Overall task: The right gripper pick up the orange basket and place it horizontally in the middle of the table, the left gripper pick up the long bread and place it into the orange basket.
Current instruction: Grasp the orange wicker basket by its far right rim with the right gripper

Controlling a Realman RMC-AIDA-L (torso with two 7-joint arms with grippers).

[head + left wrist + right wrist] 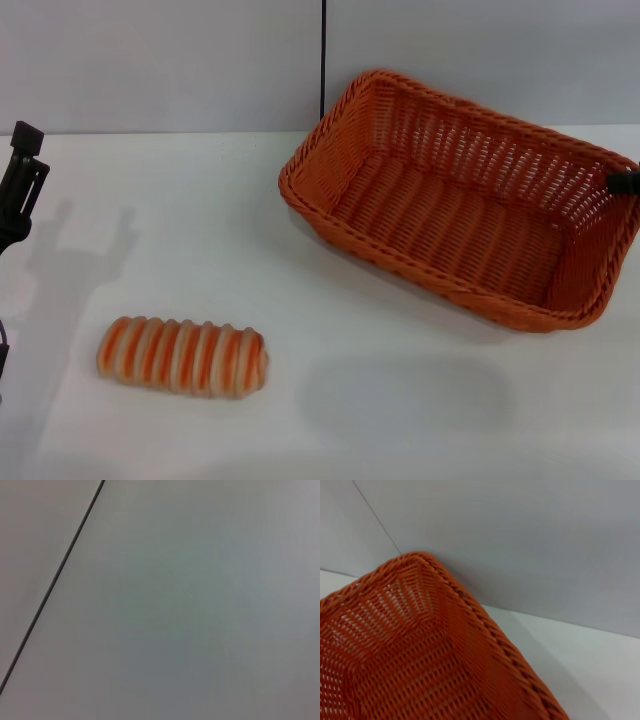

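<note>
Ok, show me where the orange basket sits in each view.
Head view: orange basket upper right, tilted above the table, the right gripper at its far-right rim.
Left wrist view: not in it.
Right wrist view: its corner fills the lower left.
Shared landmark: the dark wall seam.

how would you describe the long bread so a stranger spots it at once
On the white table, look at the near left part, well apart from the big orange basket. The long bread lies flat there, a small oblong loaf, the only thing striped orange and cream.
</note>
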